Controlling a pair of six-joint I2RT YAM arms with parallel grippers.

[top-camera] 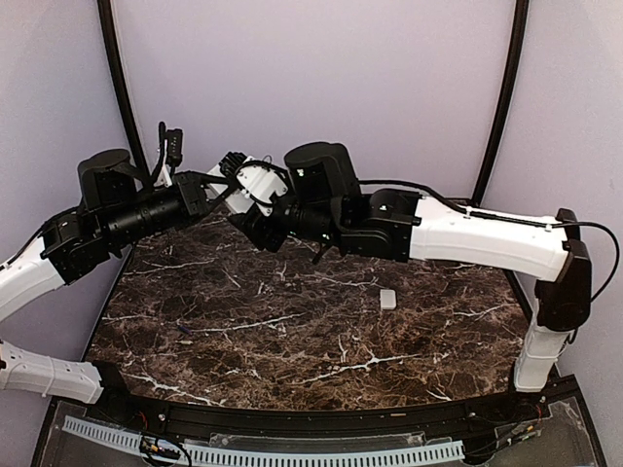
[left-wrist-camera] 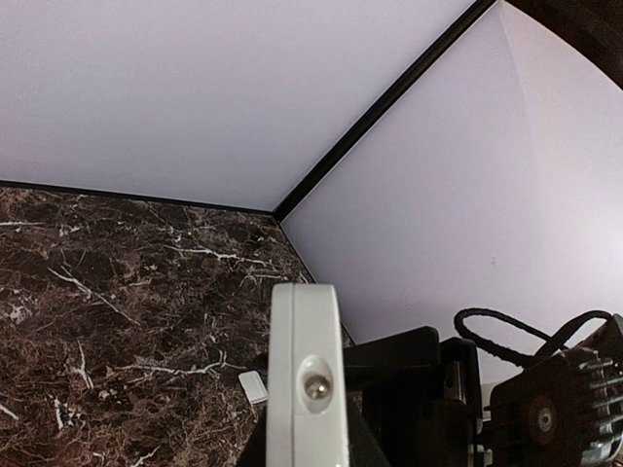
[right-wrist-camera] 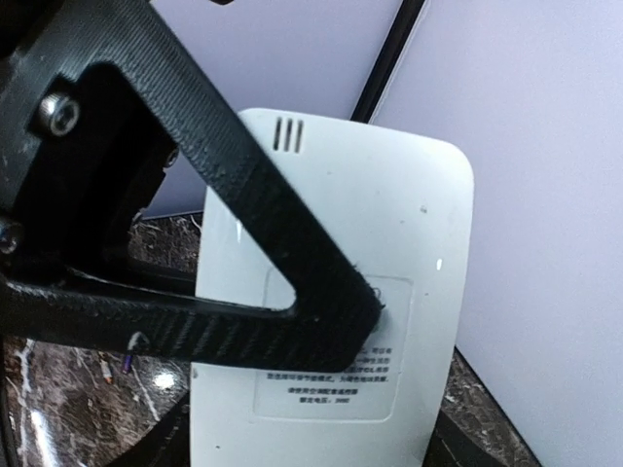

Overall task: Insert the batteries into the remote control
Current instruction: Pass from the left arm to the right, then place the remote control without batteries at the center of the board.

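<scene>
High above the counter (top-camera: 292, 331), near its far edge, the left fingers (top-camera: 230, 163) clamp the remote control (right-wrist-camera: 419, 253) in midair. One right finger (right-wrist-camera: 253, 195) lies across its labelled back; how wide that pair stands cannot be told.

Only print in view: a label (right-wrist-camera: 331, 391) on the back of the remote control (right-wrist-camera: 428, 233). It carries small Chinese characters, too blurred to read.

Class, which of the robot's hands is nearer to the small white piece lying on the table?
Right. The right hand hangs raised, left of and beyond the small white piece, at the remote; the left hand, gripping that remote, is farther left and back.
</scene>
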